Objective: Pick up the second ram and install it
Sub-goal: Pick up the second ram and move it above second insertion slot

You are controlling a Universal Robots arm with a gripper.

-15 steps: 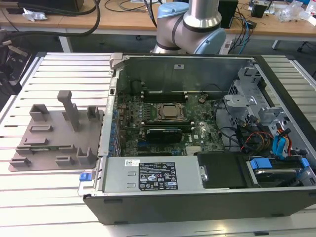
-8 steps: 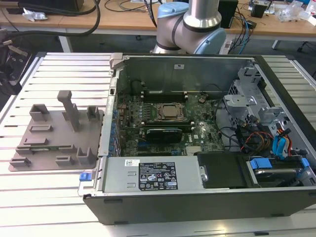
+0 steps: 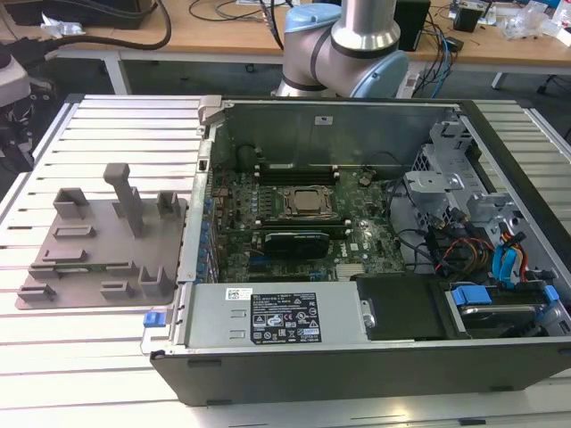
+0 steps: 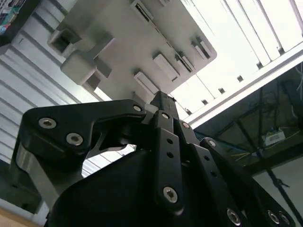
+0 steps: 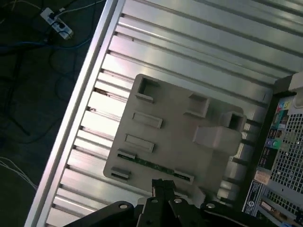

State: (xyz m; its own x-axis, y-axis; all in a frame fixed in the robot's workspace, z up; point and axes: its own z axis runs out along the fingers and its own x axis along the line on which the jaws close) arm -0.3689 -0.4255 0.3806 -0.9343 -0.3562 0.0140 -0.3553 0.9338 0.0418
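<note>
Gripper (image 5: 163, 185) hanging over the grey holder tray (image 5: 180, 127), fingers pinched together with nothing between them. The second ram (image 5: 150, 165) lies in a slot of that tray, well below the fingertips and not touching them. Only a thin green strip of it reads, chips and label too faint to make out, and the gripper's dark body cuts off the nearest tray edge.

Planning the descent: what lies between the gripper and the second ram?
In the first wrist view, only a bare strip of the grey holder tray shows between the gripper and the second ram.
</note>
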